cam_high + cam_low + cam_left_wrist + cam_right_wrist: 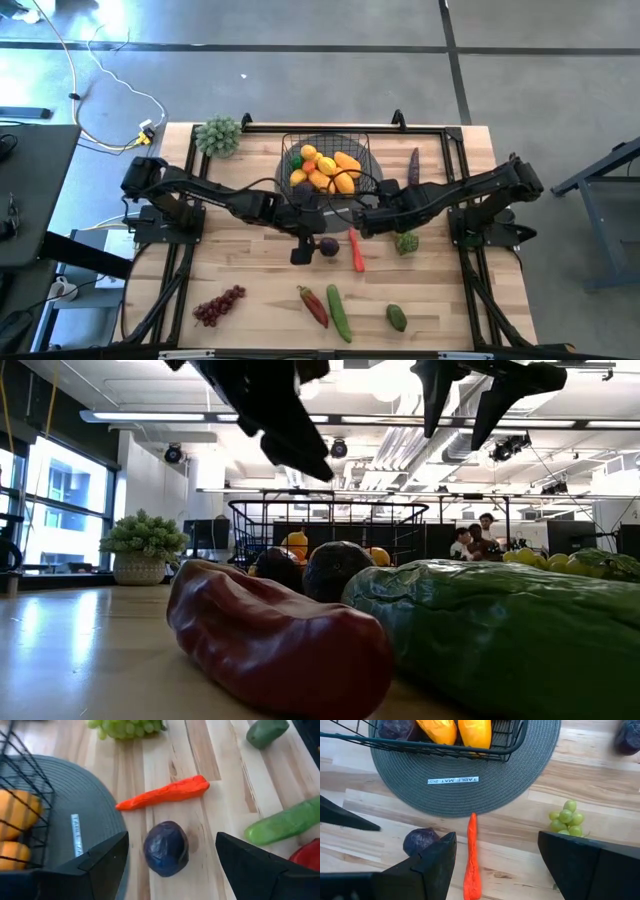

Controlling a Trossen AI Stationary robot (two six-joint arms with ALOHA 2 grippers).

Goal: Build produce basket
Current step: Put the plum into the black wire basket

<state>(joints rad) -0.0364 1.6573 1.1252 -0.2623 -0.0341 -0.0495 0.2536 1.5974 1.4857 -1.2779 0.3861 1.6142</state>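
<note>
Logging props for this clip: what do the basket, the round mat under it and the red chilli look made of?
The basket: thin black wire in an open grid, likely coated metal.
The round mat: dark grey, fine concentric ribbing, apparently woven fabric or cord, matte, with a white label.
The red chilli: smooth, evenly coloured orange-red with a faint sheen, probably moulded plastic or rubber; which one cannot be told.

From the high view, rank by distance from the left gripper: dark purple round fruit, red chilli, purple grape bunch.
From the left gripper:
1. Dark purple round fruit, right beside it.
2. Red chilli, just past the fruit, toward the right arm.
3. Purple grape bunch, far off near the table's front left.
</note>
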